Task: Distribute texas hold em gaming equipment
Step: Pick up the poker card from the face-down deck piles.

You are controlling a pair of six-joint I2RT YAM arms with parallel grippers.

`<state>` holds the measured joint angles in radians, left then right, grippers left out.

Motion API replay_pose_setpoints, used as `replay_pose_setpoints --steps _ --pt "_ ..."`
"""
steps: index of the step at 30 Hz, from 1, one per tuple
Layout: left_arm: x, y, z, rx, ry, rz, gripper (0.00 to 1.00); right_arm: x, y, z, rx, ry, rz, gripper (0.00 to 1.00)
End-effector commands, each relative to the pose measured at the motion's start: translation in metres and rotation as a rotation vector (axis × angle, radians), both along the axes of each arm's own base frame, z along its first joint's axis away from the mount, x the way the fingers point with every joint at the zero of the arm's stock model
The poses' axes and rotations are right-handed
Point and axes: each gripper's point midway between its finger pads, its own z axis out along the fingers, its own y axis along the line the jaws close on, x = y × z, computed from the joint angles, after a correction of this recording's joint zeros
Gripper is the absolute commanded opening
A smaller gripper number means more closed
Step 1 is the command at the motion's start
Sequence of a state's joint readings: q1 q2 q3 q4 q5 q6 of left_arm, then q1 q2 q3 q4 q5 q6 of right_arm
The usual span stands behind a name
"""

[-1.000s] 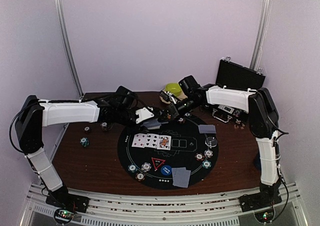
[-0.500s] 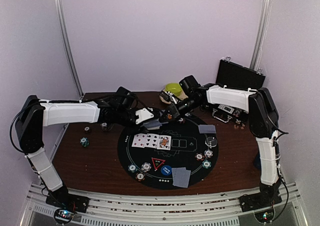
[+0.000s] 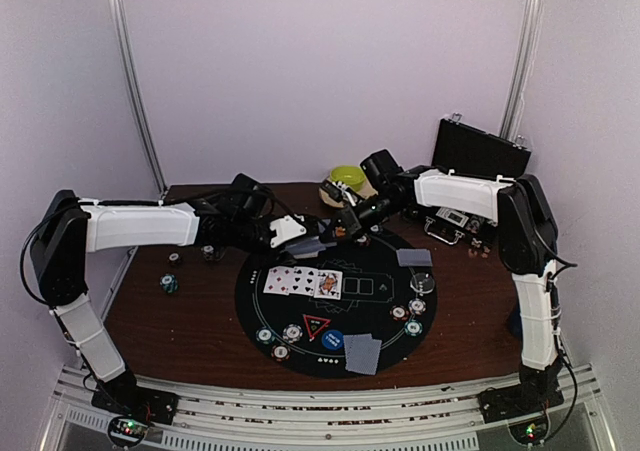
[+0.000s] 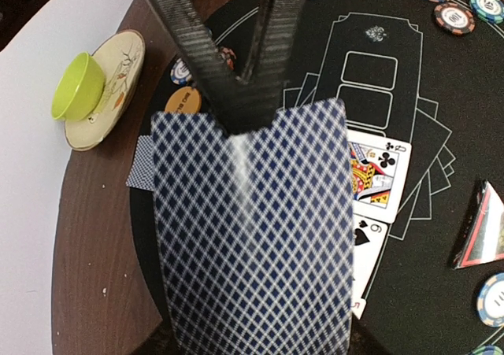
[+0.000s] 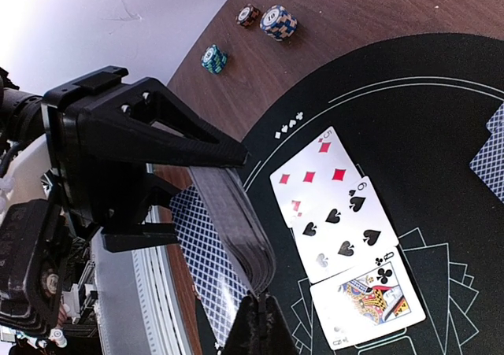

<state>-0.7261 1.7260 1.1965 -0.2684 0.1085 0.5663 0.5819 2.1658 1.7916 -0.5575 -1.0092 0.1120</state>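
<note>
My left gripper [image 3: 300,233] is shut on a deck of blue-backed playing cards [image 5: 236,221] held over the far left rim of the round black mat [image 3: 385,316]. The deck's top card [image 4: 252,229] fills the middle of the left wrist view and hides the left fingers. My right gripper [image 5: 258,304] is shut on the far edge of that top card. Three face-up cards [image 3: 303,282] lie mid-mat: a five of diamonds [image 5: 315,174], a six of spades [image 5: 346,229] and a queen of clubs [image 4: 378,174]. Near the front lie a red triangle marker [image 3: 316,327], a blue disc [image 3: 332,340] and chips [image 3: 292,332].
Face-down cards lie at the mat's front [image 3: 362,352] and right [image 3: 414,257]. Loose chip stacks [image 3: 170,284] stand on the wood at the left. A green bowl [image 4: 77,86] on its plate [image 4: 118,64] sits at the back, and an open black case [image 3: 480,151] at the back right.
The right gripper's jaws have closed onto the edge of the top card. Both arms have hardly shifted, and the deck stays in the left gripper.
</note>
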Motion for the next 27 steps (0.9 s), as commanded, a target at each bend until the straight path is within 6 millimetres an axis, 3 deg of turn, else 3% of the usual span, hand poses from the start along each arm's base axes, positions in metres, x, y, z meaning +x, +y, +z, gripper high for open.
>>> replay_pose_setpoints --steps 1,3,7,11,20,27 --pt "0.009 -0.001 0.009 -0.044 -0.039 0.017 0.11 0.002 -0.003 0.011 0.035 0.009 -0.004 0.0" --pt "0.01 -0.001 0.01 -0.044 -0.041 0.018 0.11 0.002 -0.003 0.012 0.042 0.016 -0.002 0.02" --pt "0.009 -0.003 0.012 -0.05 -0.042 0.014 0.11 0.0 0.0 0.009 0.053 0.036 -0.003 0.19" --pt "0.01 -0.003 0.013 -0.052 -0.041 0.014 0.11 -0.004 0.004 0.001 0.053 0.064 0.009 0.22" --pt "0.01 -0.003 0.012 -0.052 -0.042 0.015 0.11 -0.009 0.01 0.004 0.087 0.098 0.029 0.11" --pt "0.01 -0.002 0.012 -0.05 -0.043 0.015 0.11 -0.007 0.01 -0.005 0.063 0.101 0.015 0.0"
